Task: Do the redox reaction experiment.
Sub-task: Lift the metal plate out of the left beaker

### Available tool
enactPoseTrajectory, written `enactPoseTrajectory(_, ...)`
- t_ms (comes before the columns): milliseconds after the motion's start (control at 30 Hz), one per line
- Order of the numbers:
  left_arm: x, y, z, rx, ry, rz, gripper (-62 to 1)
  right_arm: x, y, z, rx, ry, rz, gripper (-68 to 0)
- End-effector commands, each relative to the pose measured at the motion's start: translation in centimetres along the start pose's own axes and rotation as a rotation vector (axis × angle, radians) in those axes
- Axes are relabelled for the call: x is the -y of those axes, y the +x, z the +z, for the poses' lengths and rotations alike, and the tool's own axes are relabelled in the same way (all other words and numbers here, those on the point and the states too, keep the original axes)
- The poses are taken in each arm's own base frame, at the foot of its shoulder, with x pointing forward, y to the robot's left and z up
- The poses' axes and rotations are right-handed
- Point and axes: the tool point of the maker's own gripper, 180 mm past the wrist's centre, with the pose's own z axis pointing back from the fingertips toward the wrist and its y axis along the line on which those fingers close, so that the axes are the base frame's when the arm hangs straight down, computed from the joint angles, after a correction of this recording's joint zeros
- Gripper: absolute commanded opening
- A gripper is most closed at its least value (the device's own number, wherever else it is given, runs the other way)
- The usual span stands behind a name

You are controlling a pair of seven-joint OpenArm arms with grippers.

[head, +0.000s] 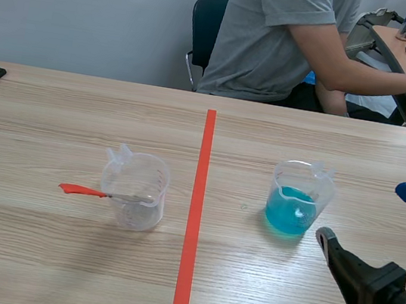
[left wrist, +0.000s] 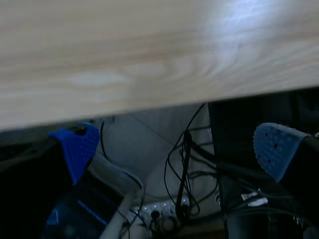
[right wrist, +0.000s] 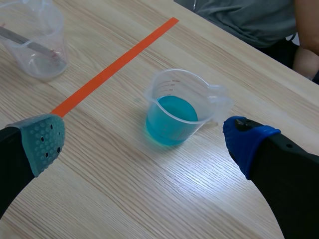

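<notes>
Blue-filled plastic beaker [head: 299, 199], seemingly light, thin-walled and spill-prone, stands at twelve o'clock of the wide-spread, empty right tool [right wrist: 144, 143]; best gripped gently mid-wall; left tool [left wrist: 175, 148], also agape and empty, hangs off the bench [left wrist: 149, 50].

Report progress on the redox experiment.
Nothing looks done: the blue liquid sits unpoured in its beaker; the clear beaker holds a red-handled spoon. In hand: nothing; right claw open facing that beaker, left claw open. Left: probably pouring and stirring.
</notes>
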Motion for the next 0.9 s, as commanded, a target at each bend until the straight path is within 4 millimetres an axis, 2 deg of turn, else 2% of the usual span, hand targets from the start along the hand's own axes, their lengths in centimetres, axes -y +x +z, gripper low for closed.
enactPoseTrajectory(0, 0.5, -0.3, 0.1, 0.009, -0.007, 0.023, 1.4, 0.6, 1.8, -0.4, 0.061, -0.004, 0.029, 0.4)
enactPoseTrajectory(200, 2.5, -3.8, 0.2, -0.068, -0.071, 0.073, 1.4, 0.5, 3.3, -1.1, 0.114, 0.028, 0.106, 0.4)
enactPoseTrajectory(433, 4.5, -6.4, -0.9, -0.126, -0.116, 0.102, 1.4, -1.7, 4.5, -2.6, 0.154, 0.114, 0.160, 0.4)
enactPoseTrajectory(600, 5.5, -7.3, -2.0, -0.148, -0.144, 0.103, 1.4, -4.0, 5.5, -3.8, 0.196, 0.184, 0.173, 0.4)
enactPoseTrajectory(867, 5.5, -7.2, -2.4, -0.146, -0.144, 0.106, 1.4, -8.4, 6.8, -5.3, 0.247, 0.309, 0.230, 0.4)
